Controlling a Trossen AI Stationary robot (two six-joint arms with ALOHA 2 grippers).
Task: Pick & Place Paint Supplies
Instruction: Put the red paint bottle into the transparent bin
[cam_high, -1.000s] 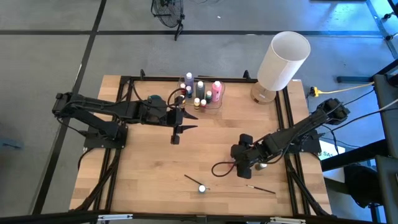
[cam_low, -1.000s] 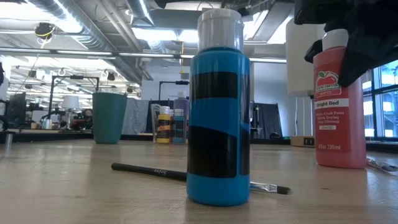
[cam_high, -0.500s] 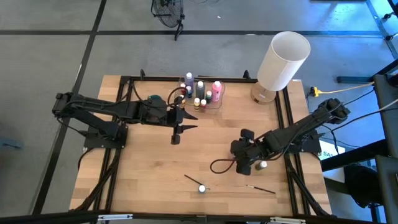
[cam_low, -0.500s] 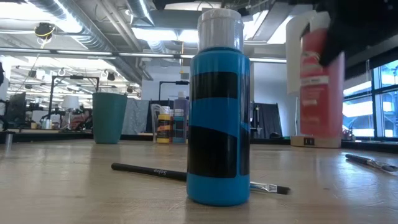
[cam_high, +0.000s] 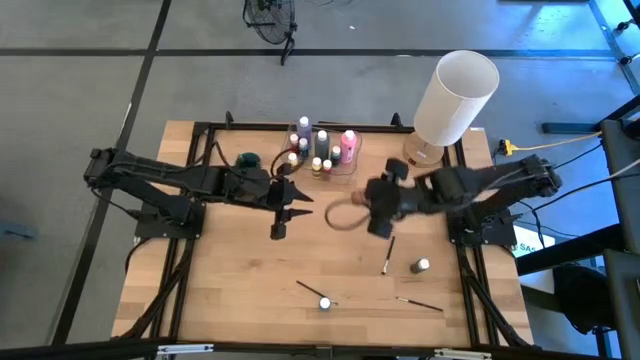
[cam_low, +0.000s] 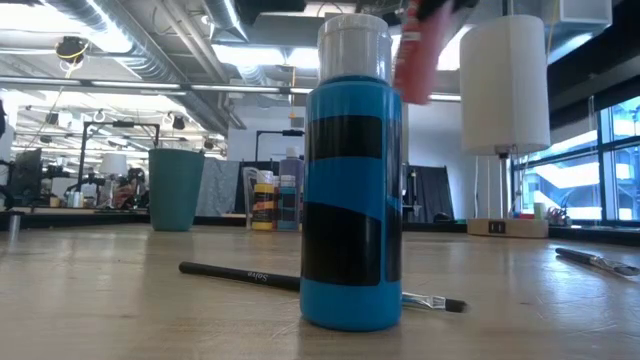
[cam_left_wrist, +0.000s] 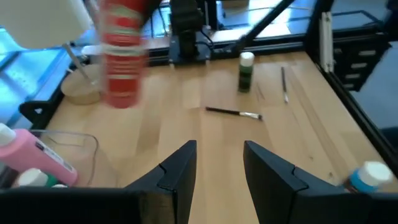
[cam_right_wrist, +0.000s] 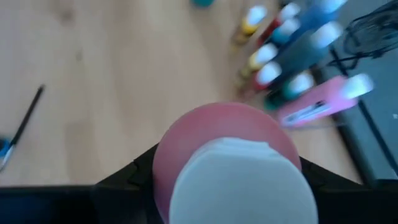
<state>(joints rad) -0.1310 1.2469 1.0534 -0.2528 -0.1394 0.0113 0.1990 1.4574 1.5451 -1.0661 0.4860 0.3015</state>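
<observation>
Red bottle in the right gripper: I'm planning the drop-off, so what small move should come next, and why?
Probably keep carrying it toward the clear container. The right gripper holds the red bottle above the table, short of the container, where other bottles already stand. The left gripper waits open beside it, holding nothing.

The red paint bottle (cam_low: 413, 55) is motion-blurred, its top cut off.
</observation>
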